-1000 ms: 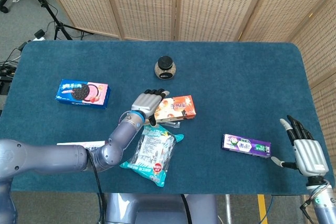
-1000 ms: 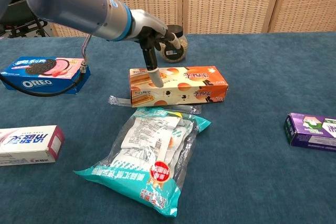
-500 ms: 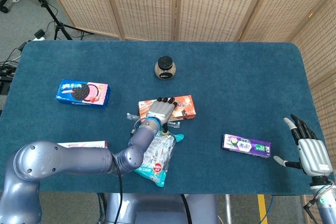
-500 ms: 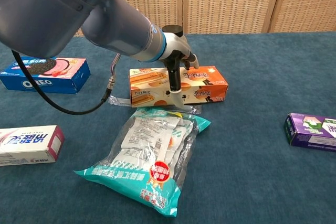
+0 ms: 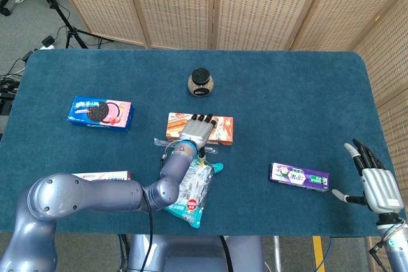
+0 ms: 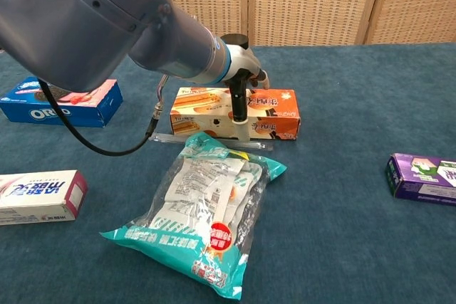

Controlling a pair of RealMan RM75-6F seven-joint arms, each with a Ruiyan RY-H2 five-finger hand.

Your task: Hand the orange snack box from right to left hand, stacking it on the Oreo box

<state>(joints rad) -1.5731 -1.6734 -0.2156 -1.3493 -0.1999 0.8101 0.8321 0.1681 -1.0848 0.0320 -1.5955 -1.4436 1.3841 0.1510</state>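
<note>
The orange snack box [image 5: 217, 129] [image 6: 274, 113] lies mid-table, a little askew. My left hand [image 5: 196, 132] [image 6: 241, 76] lies over its top, fingers [image 6: 239, 108] reaching to its far edge, not yet closed. The blue Oreo box [image 5: 100, 112] [image 6: 60, 101] sits flat at the far left, well apart from the orange box. My right hand [image 5: 376, 184] hovers off the table's right front corner with fingers spread and nothing in it; the chest view does not show it.
A teal snack bag [image 5: 188, 186] [image 6: 206, 211] lies just in front of the orange box, under my left forearm. A purple box [image 5: 298, 177] [image 6: 424, 178] lies to the right, a white-and-pink box [image 5: 99, 175] [image 6: 39, 196] front left, a dark-lidded jar [image 5: 201, 83] behind.
My left hand came from the box's left end down onto its top, still open. The orange box has shifted slightly left and turned. The right hand barely moved.
</note>
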